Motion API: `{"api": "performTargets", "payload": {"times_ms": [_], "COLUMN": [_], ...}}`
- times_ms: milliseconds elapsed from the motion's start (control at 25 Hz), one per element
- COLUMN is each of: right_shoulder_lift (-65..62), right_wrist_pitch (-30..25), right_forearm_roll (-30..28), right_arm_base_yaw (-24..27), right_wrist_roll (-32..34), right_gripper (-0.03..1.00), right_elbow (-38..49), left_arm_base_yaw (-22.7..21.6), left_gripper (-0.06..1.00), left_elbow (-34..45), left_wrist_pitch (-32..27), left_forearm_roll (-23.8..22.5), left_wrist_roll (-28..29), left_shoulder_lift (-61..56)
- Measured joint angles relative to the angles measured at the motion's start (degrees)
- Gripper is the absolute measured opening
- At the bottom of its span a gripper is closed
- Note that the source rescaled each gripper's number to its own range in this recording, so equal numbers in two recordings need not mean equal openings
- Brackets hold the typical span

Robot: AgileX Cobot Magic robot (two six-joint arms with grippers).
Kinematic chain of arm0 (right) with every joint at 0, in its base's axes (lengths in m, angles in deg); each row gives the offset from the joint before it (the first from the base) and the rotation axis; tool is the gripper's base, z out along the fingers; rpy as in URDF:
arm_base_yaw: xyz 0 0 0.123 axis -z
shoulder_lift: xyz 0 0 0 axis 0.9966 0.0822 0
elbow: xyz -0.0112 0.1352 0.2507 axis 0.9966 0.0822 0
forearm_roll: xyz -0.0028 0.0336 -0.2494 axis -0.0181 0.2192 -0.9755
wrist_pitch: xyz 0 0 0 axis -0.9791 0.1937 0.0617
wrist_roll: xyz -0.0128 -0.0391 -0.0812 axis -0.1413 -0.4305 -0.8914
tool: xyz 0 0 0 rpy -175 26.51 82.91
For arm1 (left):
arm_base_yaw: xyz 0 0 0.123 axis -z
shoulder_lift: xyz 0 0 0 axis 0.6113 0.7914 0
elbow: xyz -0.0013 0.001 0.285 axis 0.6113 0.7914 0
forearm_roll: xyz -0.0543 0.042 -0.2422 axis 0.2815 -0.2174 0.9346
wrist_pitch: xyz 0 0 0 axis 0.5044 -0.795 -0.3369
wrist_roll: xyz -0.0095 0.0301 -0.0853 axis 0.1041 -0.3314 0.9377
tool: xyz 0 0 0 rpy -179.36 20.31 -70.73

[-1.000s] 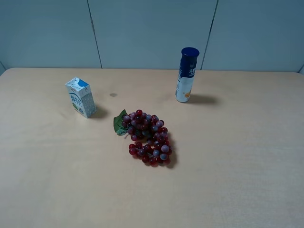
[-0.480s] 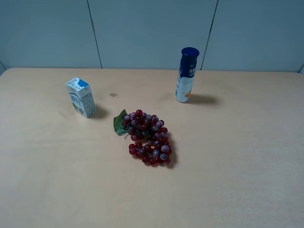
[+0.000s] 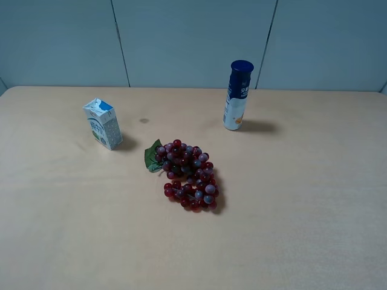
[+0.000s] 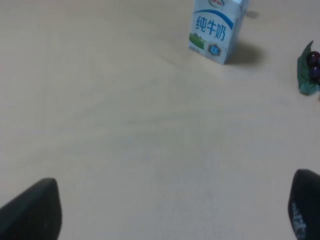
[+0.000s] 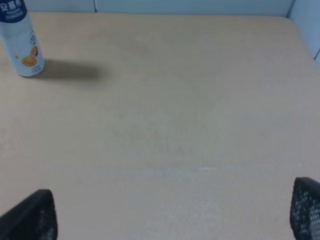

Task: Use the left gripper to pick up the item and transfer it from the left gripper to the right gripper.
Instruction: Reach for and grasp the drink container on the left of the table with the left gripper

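The milk carton stands upright near the table's far left corner, grapes close by. The left gripper gapes wide and empty, well short of it; the right gripper likewise. An off-centre approach clipping that light carton could topple it.

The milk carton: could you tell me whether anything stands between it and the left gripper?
Nothing visible does: only bare table lies between the left gripper, jaws open, and the milk carton; the grape bunch sits off to one side.
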State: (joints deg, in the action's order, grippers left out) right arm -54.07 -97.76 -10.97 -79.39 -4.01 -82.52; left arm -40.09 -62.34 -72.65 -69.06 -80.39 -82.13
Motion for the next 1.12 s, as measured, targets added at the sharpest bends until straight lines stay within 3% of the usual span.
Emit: {"api": "performTargets", "payload": {"times_ms": [600, 1120], "right_shoulder_lift": [0.0, 0.0], "right_wrist_pitch": [0.0, 0.0], "right_forearm_roll": [0.0, 0.0], "right_arm_base_yaw": [0.0, 0.0], "right_wrist_roll": [0.0, 0.0], "right_gripper": [1.00, 1.00], "right_elbow": [0.0, 0.0], "left_arm_base_yaw": [0.0, 0.0], "left_gripper": [0.76, 0.76], "left_elbow": [-1.2, -17.1], "left_wrist_pitch": [-1.1, -4.5], "left_forearm_roll": [0.0, 0.0], "left_wrist_roll": [1.5, 2.1], "left_shoulder_lift": [0.5, 25.6]}}
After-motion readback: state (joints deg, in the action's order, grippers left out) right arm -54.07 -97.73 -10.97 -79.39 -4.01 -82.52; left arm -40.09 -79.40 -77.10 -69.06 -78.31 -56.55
